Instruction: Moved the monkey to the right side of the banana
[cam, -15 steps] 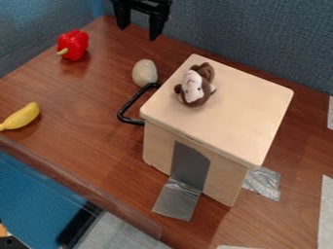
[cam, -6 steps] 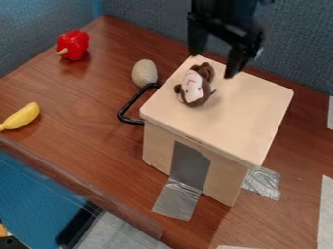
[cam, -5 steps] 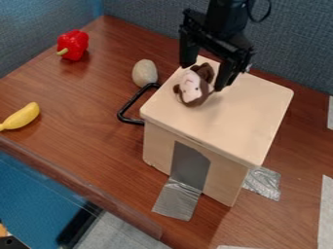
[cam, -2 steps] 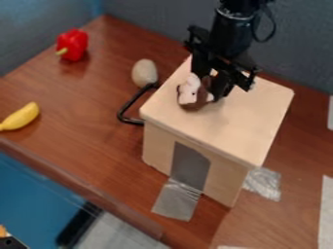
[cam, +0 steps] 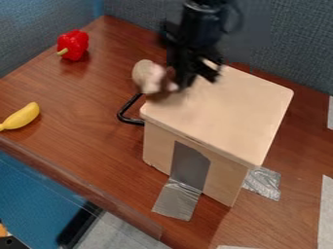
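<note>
My gripper (cam: 177,80) is over the back left part of the wooden box's top, shut on the monkey (cam: 162,83). The small brown plush with a pale face is blurred and hangs at the box's left edge, overlapping the beige stone-like object in view. Far to the left, the yellow banana (cam: 21,116) lies on the brown table near its front edge.
The wooden box (cam: 224,116) with a black handle (cam: 125,111) takes up the middle right. A red pepper (cam: 73,44) lies at the back left, and the beige oval object (cam: 140,71) lies behind the handle. Silver tape (cam: 177,199) runs down the box's front.
The gripper came in from the top edge, lowered over the monkey and closed on it. Both have since shifted left from the middle of the box's top to its left edge.
</note>
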